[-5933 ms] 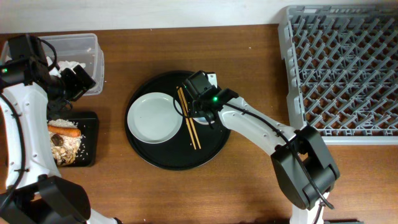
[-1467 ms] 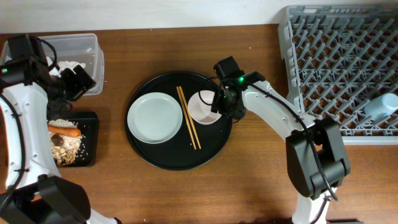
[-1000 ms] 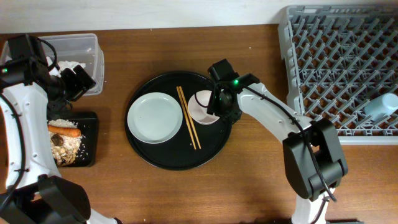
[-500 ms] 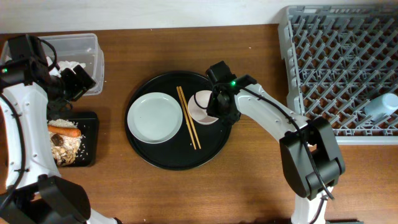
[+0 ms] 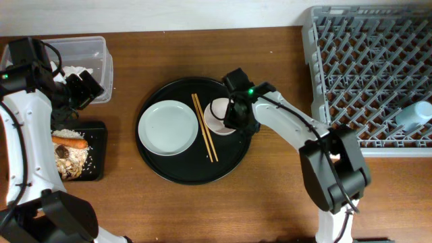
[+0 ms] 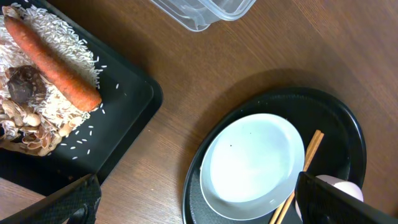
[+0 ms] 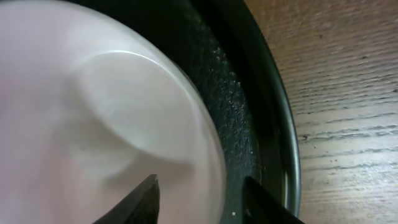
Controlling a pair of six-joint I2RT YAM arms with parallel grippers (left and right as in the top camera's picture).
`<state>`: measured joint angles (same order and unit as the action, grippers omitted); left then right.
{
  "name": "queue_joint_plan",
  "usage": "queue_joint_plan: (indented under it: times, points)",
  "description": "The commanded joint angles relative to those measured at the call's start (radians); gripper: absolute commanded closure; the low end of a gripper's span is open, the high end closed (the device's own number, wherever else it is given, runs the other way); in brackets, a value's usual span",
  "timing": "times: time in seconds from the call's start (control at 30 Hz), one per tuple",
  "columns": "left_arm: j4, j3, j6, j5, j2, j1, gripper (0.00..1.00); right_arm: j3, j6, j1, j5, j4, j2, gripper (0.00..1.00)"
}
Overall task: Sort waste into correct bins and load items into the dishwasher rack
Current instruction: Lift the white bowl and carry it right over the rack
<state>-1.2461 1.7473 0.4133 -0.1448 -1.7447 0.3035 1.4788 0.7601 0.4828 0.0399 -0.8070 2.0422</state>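
Note:
A small pale pink bowl (image 5: 217,116) sits on the right of the round black tray (image 5: 175,172). My right gripper (image 5: 231,116) is down at the bowl's right rim. In the right wrist view one finger (image 7: 144,200) is inside the bowl (image 7: 93,124) and the other is outside it, with a gap on both sides. The gripper (image 7: 200,180) is open. The grey-white dish (image 5: 167,127) and the chopsticks (image 5: 204,128) lie to the left on the same tray. My left gripper (image 5: 84,91) hangs open and holds nothing beside the clear box (image 5: 91,47).
The flat black tray (image 5: 98,131) holds a carrot (image 5: 69,142), rice and a brown lump (image 6: 22,87). White tissue (image 5: 74,71) lies in the clear box. A light blue cup (image 5: 413,116) rests in the grey rack (image 5: 371,67) at the right.
My right gripper has slid a little left onto the bowl's rim and its jaws have narrowed. The left arm has not moved.

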Motion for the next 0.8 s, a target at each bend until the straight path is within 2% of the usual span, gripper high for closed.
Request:
queue_joint_plan:
  times: [0.0,0.3,0.4,0.5,0.63,0.7,0.77]
  points:
    - [-0.001,0.003,0.013,0.004,0.027,0.000,0.01,-0.010,0.005,0.015,-0.026,0.004,0.019,0.61]
    - [-0.001,0.003,0.013,0.004,0.027,0.000,0.01,-0.009,0.005,0.014,-0.025,0.014,0.019,0.64]
    - [-0.001,0.003,0.013,0.004,0.027,0.000,0.01,-0.009,0.005,0.010,-0.025,0.014,0.017,0.71]
    - [-0.001,0.003,0.013,0.004,0.027,0.000,0.01,-0.009,0.005,0.001,-0.021,0.011,0.016,0.72]
    - [-0.001,0.003,0.013,0.004,0.027,0.000,0.01,-0.009,0.005,-0.018,0.009,0.010,0.015,0.85]
    - [-0.001,0.003,0.013,0.004,0.027,0.000,0.01,-0.009,0.005,-0.024,0.016,0.010,0.015,0.87]
    - [-0.001,0.003,0.013,0.004,0.027,0.000,0.01,-0.009,0.004,-0.026,0.016,0.010,0.013,0.96]
